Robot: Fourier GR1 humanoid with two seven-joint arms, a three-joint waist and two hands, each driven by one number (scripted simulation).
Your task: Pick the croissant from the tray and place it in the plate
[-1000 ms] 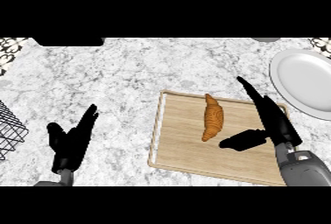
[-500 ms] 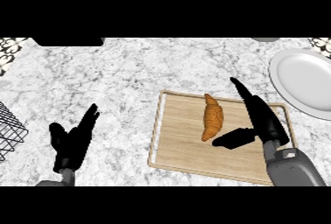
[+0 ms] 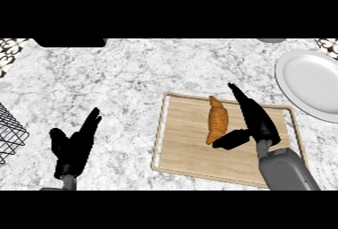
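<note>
The croissant point(image 3: 217, 119) is lying on the wooden tray point(image 3: 191, 154). The right hand point(image 3: 254, 120) is hovering just beside it, fingers straight and open, thumb touching the croissant's lower end. The left hand point(image 3: 74, 146) is resting open at lower left. The white plate point(image 3: 310, 82) is sitting at upper right.

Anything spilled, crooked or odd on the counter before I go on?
Nothing stands out. The croissant lies whole on the tray, the plate sits bare at the right, and the right hand is open beside the croissant.
</note>
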